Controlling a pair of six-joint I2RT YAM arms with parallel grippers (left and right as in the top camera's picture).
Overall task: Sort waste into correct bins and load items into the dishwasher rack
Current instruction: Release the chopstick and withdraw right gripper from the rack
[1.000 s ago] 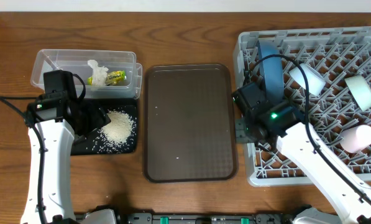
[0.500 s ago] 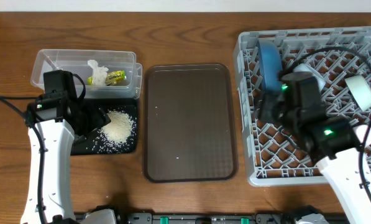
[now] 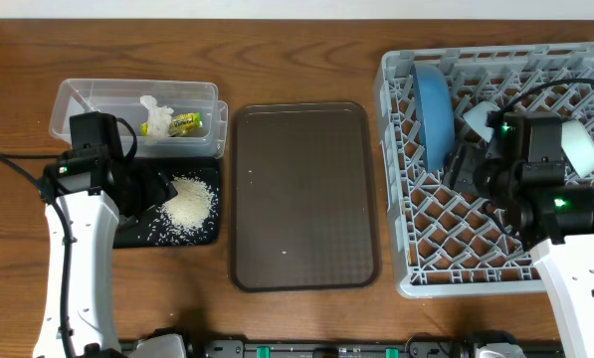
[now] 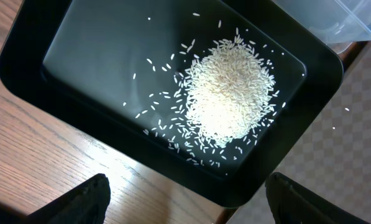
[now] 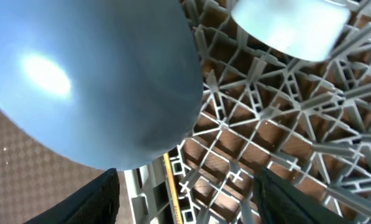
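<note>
Blue round plate (image 3: 434,114) stands on edge among the pegs of the large grey plastic dishwasher rack (image 3: 406,268), just ahead of the right gripper (image 5: 191,199). Its fingers are spread wide and hold nothing. 1 second ago this gripper was at the rack's left rim. The left gripper (image 4: 185,202), also wide apart and empty, hovers unchanged over the heap of white rice (image 4: 229,93) in the shallow black tray (image 4: 79,37). Print on the yellow-green wrapper (image 3: 184,122), in the clear plastic tub (image 3: 78,99) beyond that gripper, is too small to read.

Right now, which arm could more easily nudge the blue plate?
Probably the right: the right gripper hangs open over the rack beside the plate; the left gripper is far off above the rice tray.
</note>
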